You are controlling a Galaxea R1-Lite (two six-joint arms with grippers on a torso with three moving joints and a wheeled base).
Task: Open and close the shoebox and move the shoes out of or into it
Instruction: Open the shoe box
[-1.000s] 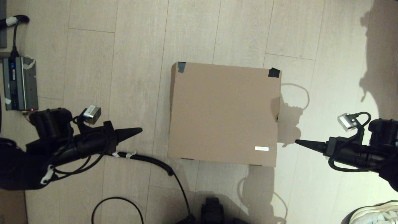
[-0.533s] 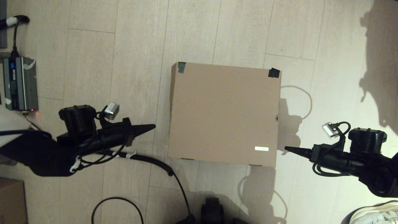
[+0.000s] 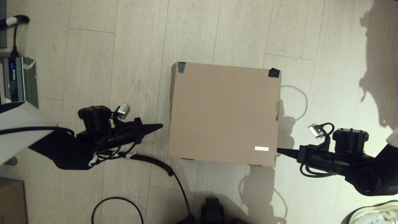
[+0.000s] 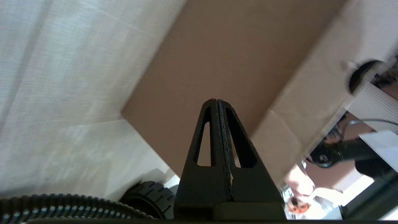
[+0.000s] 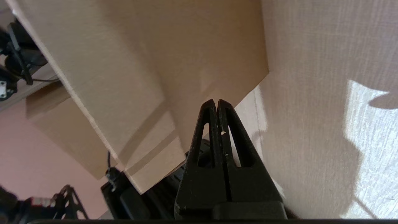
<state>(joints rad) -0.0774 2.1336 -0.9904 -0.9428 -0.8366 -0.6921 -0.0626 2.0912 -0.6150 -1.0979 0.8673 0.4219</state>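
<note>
While the pale wood-plank floor spreads out under lamplight and long shadows, a black corrugated cable curls across its near part. Both arms have closed in since a second ago: the left gripper, fingers pressed together, now points just beside the left wall of the large plain brown cardboard shoebox, and the right gripper, likewise pinched to a point, reaches its right wall near the small white label. The lid lies flat. Farther left sits a grey metal power unit.
</note>
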